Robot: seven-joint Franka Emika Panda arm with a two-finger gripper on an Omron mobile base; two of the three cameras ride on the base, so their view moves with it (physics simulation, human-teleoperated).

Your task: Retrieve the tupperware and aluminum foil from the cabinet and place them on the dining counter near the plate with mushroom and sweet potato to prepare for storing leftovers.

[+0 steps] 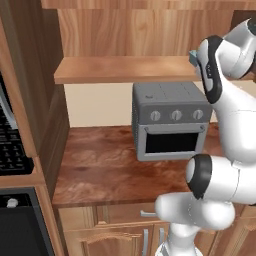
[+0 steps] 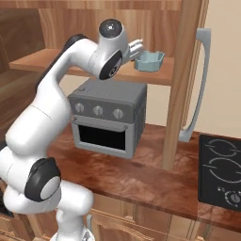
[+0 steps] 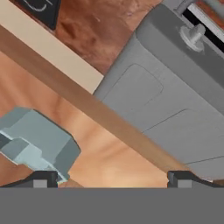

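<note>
Task was barely started, judging from the frames. The tupperware (image 2: 149, 61) sat on the inner shelf (image 1: 120, 70) of the cabinet (image 2: 181, 84), near the shelf's front edge and close to the cabinet's right side post, with the long grey door handle (image 2: 200, 84) hanging further right. In the hand view the pale teal tub (image 3: 37, 142) lay on the shelf wood toward the left fingertip.

The claw (image 3: 111, 178) was spread wide, its two dark tips well apart, and nothing sat between them. It was not gripping anything. From the right base view the hand was raised to shelf level, just beside the tub on its left; whether it touched the rim could not be told.

The aluminum foil carton could not be made out on the visible part of the shelf. A grey toaster oven (image 2: 109, 120) stood on the reddish-brown surface (image 1: 100, 165) under the shelf, directly below the hand. A black cooktop (image 2: 220, 172) sat at the right edge of that same surface.

Still left, as a judgement: close on the tub, lift it off the shelf, carry it to the dining counter by the plate, then do the same for the foil. So both retrievals and both placements remained; only the approach to the first item looked underway.
</note>
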